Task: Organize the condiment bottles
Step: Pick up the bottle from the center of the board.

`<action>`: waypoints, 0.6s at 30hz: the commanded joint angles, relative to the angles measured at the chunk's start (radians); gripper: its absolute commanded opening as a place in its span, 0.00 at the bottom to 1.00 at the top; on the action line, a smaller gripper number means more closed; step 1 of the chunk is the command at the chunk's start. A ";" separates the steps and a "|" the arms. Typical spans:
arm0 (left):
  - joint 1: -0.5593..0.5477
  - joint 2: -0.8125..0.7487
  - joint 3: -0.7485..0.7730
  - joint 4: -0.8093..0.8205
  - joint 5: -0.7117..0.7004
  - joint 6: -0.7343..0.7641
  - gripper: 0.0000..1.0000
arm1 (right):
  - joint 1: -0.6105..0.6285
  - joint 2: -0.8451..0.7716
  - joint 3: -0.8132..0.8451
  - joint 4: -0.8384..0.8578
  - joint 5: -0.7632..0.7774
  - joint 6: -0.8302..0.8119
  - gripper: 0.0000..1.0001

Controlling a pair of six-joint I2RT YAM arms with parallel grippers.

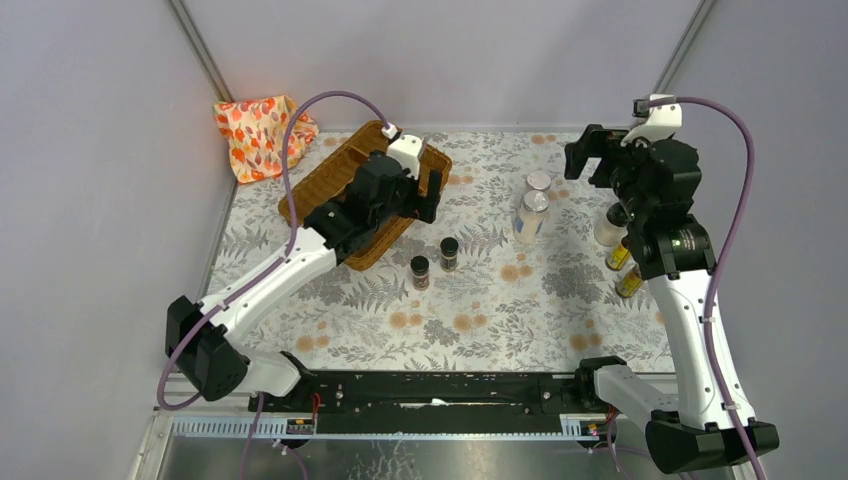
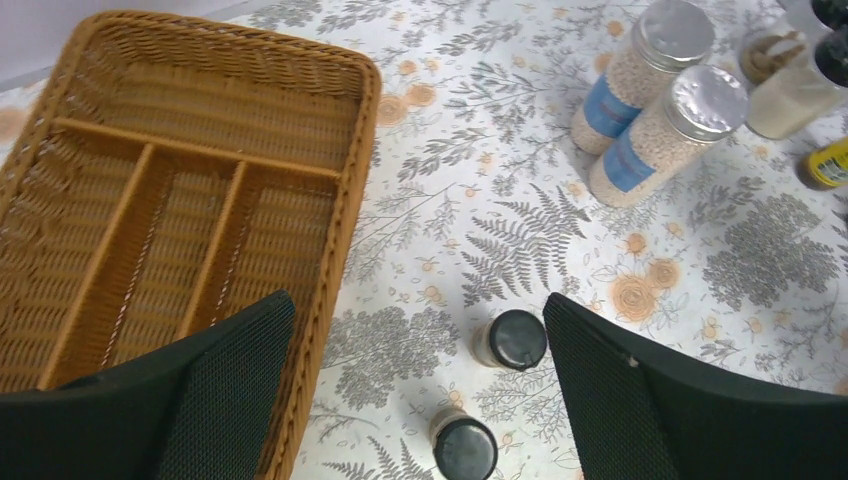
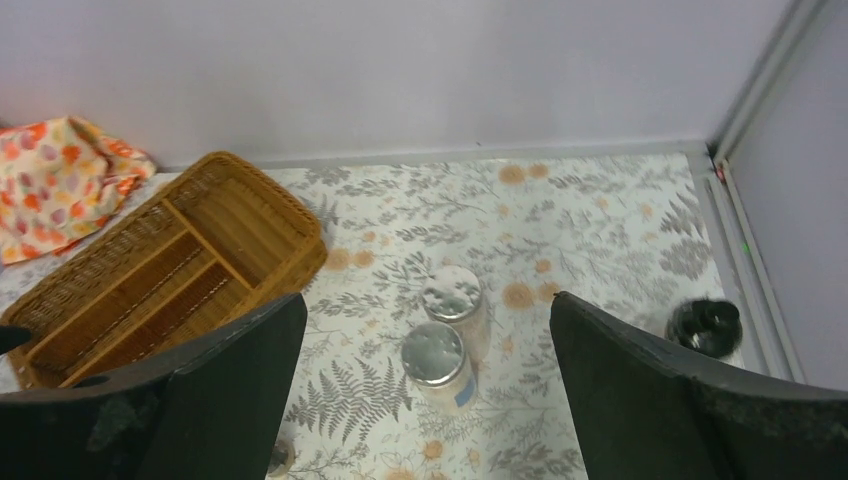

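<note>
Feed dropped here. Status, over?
Left gripper open, empty; right gripper same. Bottles all on table, none in tray. Nothing blocking tray.

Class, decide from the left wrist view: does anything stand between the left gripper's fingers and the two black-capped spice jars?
Nothing visible does. The open left gripper hangs above both black-capped spice jars, with only patterned tablecloth around them.

Brown tray (image 2: 368, 150), grey fern-print tablecloth (image 2: 500, 250) with orange blooms, orange-patterned cloth (image 1: 255, 135), seemingly yellow bottles (image 1: 619, 257).
</note>
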 commanded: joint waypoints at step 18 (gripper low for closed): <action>-0.006 0.447 0.376 0.224 0.401 0.104 0.99 | -0.003 -0.034 -0.136 -0.080 0.263 0.151 1.00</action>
